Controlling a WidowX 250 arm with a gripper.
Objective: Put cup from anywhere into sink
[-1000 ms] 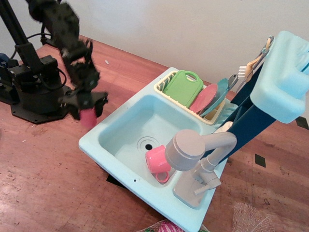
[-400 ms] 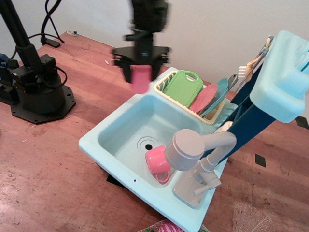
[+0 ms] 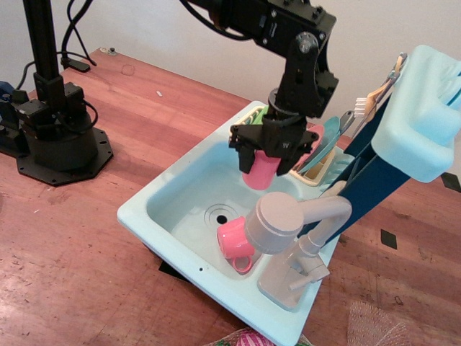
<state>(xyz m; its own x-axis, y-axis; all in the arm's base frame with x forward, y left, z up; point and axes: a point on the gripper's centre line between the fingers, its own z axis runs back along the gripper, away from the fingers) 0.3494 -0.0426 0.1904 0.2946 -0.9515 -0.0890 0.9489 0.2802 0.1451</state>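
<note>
My black gripper (image 3: 263,155) is shut on the small pink cup (image 3: 260,171) and holds it upright in the air over the back right part of the basin of the light blue sink (image 3: 155,209). The cup hangs above the basin floor, just in front of the yellow dish rack (image 3: 242,124). The round drain (image 3: 219,213) lies below and to the left of the cup. The arm covers much of the rack.
A wider pink mug (image 3: 235,241) with a handle lies in the basin by the grey faucet (image 3: 282,223). Plates (image 3: 328,137) stand in the rack. A blue and light blue shelf (image 3: 421,115) rises at right. A black arm base (image 3: 54,137) stands on the wooden table at left.
My gripper with the cup has swung from left of the sink, across its back edge, to a spot over the basin's right part, and it is lower now.
</note>
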